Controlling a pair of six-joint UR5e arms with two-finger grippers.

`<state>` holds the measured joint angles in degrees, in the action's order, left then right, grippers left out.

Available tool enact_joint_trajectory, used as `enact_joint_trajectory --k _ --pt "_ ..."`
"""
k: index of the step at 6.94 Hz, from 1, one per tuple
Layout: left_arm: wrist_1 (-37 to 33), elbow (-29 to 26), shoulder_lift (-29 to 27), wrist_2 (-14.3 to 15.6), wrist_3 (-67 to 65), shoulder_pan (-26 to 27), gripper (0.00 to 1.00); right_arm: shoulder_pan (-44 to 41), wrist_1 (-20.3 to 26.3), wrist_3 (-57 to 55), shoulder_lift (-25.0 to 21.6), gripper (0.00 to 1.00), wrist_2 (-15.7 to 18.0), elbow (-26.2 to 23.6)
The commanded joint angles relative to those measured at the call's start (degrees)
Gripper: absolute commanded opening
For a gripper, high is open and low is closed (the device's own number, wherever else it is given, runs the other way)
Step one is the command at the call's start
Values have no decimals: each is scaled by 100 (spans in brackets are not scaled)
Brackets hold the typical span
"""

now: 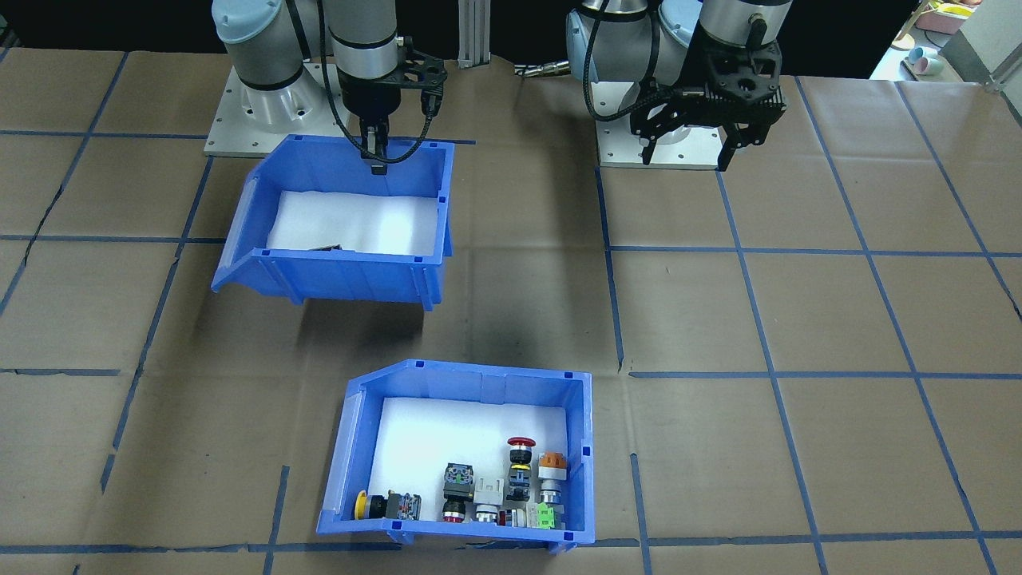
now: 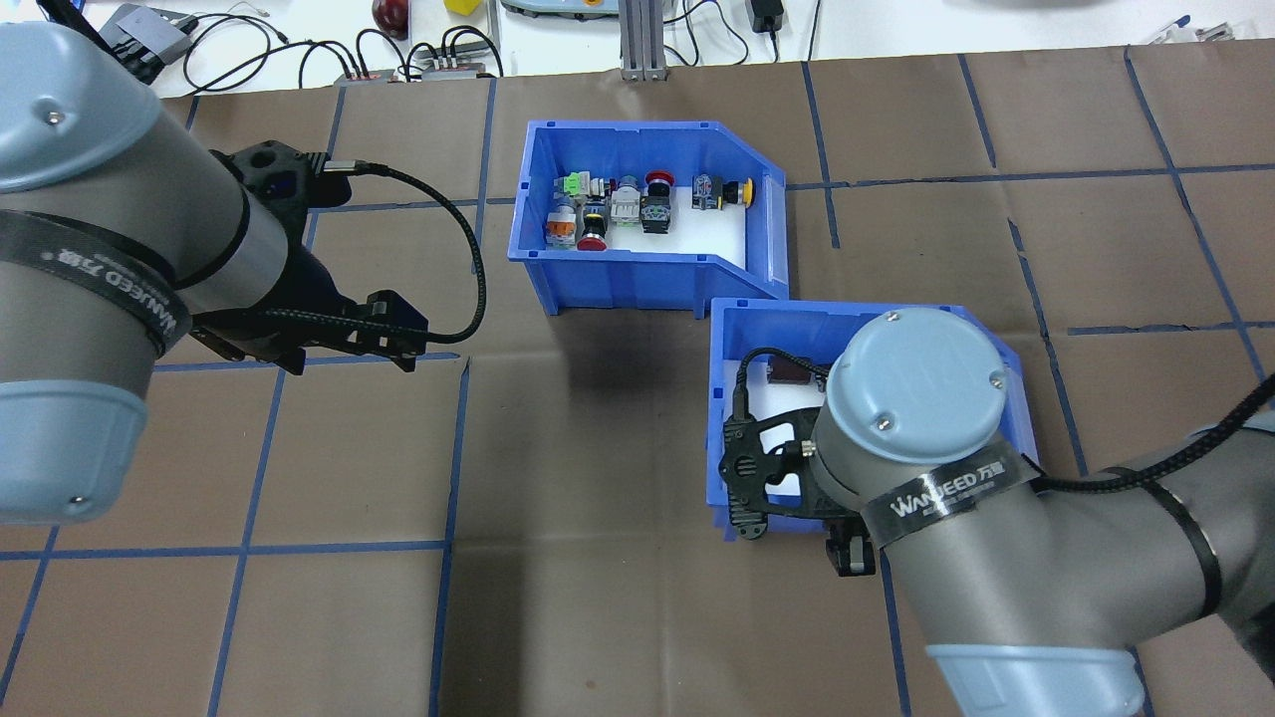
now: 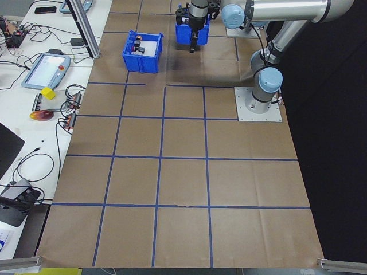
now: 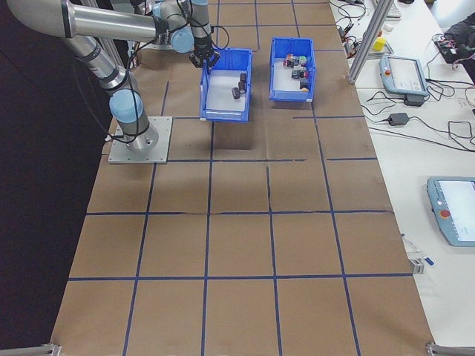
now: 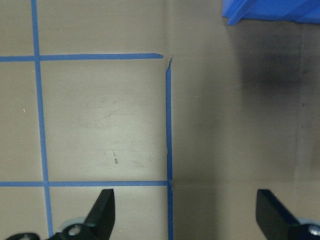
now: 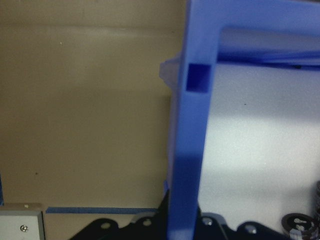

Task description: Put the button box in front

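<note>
The button box (image 1: 471,371) is a blue white-lined bin with red, orange, yellow and green push-buttons (image 1: 520,463). It rests on the table on the side far from the robot's bases, and shows in the overhead view as the farther bin (image 2: 618,279). A second blue bin (image 1: 351,279) holding dark cylinders (image 4: 239,83) hangs slightly above the table, nearer the robot. My right gripper (image 1: 377,160) is shut on that second bin's wall (image 6: 192,125). My left gripper (image 1: 695,136) hovers open over bare table (image 5: 185,210), well apart from both bins.
Brown paper with a blue tape grid covers the table. The two arm base plates (image 1: 239,128) stand at the robot's edge. An aluminium post (image 2: 633,40), cables and teach pendants (image 4: 404,74) lie beyond the far edge.
</note>
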<state>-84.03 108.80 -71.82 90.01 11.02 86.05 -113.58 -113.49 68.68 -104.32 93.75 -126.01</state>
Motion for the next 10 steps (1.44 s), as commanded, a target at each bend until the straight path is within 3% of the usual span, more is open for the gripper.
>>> enact_joint_trajectory --k 1,3,6,7,8,9,10 --pt "-333 79 362 -1 340 -211 99 -671 -521 -397 401 11 -6 6" --pt "-472 -121 406 -10 51 -202 99 -1042 -1207 -732 990 11 55 6" --pt "-535 -849 -172 -19 -38 112 99 -1200 -1254 -839 1168 11 47 6" --pt "-535 -895 -287 -10 -82 418 99 -1262 -1263 -839 1247 21 47 6" --pt "-457 -800 -306 -36 -195 509 99 -1254 -1289 -847 1273 72 38 15" --pt "-447 -738 -288 -45 -222 509 99 -1245 -1307 -856 1213 100 73 15" --pt "-543 -711 -332 -1 -231 509 99 -1237 -1289 -847 1186 100 99 50"
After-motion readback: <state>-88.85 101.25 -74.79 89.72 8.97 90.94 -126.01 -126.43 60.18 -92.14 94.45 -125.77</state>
